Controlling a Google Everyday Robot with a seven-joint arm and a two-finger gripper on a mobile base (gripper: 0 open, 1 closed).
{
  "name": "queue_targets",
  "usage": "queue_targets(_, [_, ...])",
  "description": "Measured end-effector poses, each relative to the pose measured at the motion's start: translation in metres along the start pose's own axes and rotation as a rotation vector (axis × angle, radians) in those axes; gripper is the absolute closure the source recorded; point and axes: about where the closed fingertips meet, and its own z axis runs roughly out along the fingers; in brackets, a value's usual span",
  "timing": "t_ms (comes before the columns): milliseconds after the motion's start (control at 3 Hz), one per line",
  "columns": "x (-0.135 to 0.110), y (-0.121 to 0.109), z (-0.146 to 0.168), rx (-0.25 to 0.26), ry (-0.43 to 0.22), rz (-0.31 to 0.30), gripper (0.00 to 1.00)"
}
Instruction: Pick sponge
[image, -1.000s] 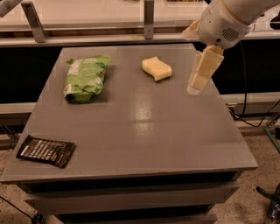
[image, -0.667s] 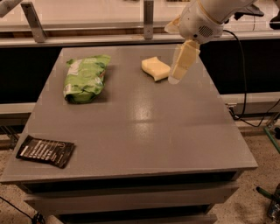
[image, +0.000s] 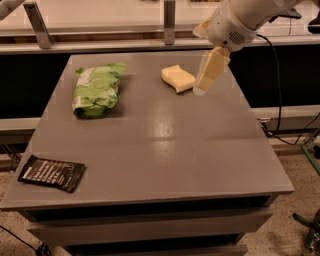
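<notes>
The sponge (image: 178, 78) is a small pale yellow foam block with wavy sides, lying flat on the grey table (image: 160, 150) at the far middle. My gripper (image: 201, 88) comes down from the upper right on a white arm. Its cream tip hangs just to the right of the sponge, close beside the sponge's right end and well above the table top. I cannot tell whether it touches the sponge. The sponge is not held.
A green snack bag (image: 97, 89) lies at the far left of the table. A black packet (image: 51, 173) lies at the near left corner, just inside the edge. A rail and posts run behind the table. A cable hangs at the right.
My gripper has moved left from the table's right side to just beside the sponge's right end. The sponge, the bag and the packet have not moved.
</notes>
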Motion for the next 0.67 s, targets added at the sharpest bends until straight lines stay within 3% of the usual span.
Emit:
queue_targets(333, [0.022,-0.015,0.008,0.069,-0.03,0.049,0.0])
queue_targets(667, [0.041,-0.035,0.021,0.112,-0.113,0.13,0.0])
